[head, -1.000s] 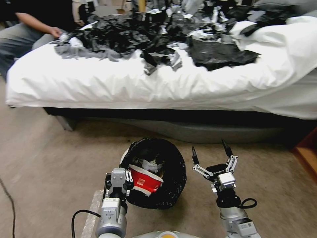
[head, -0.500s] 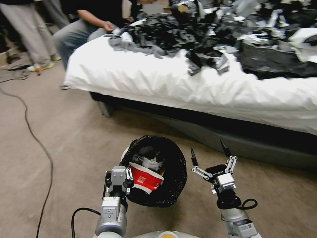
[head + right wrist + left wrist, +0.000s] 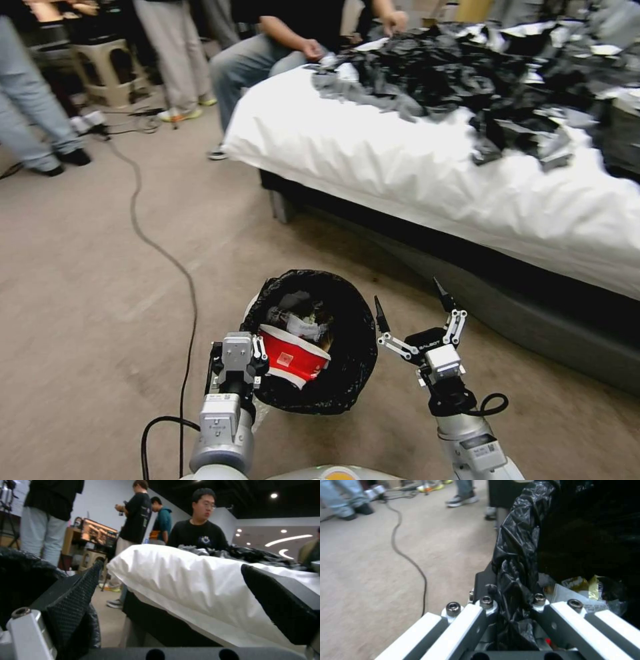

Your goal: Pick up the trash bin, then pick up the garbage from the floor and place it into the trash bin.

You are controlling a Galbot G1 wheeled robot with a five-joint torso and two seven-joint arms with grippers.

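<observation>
The trash bin (image 3: 350, 347), white with a black bag liner, hangs tilted low in front of me, above the floor (image 3: 80, 280). My left gripper (image 3: 257, 363) is shut on its left rim; in the left wrist view the liner (image 3: 516, 555) is pinched in my left gripper (image 3: 513, 605). Garbage lies inside: a red-white packet (image 3: 293, 357), crumpled paper, and a yellow wrapper (image 3: 586, 583). My right gripper (image 3: 408, 299) stands open and holds nothing, just right of the bin. Its fingers (image 3: 75, 597) frame the bed in the right wrist view.
A bed (image 3: 433, 173) with a white cover and a heap of black bags (image 3: 467, 73) runs along the right, close to my right arm. A black cable (image 3: 183, 280) snakes over the carpet on the left. People stand and sit at the far left and behind the bed.
The whole head view has swung left, so the bed has slid rightward in the picture and more carpet and the cable show. Both grippers and the bin keep their places before me.
</observation>
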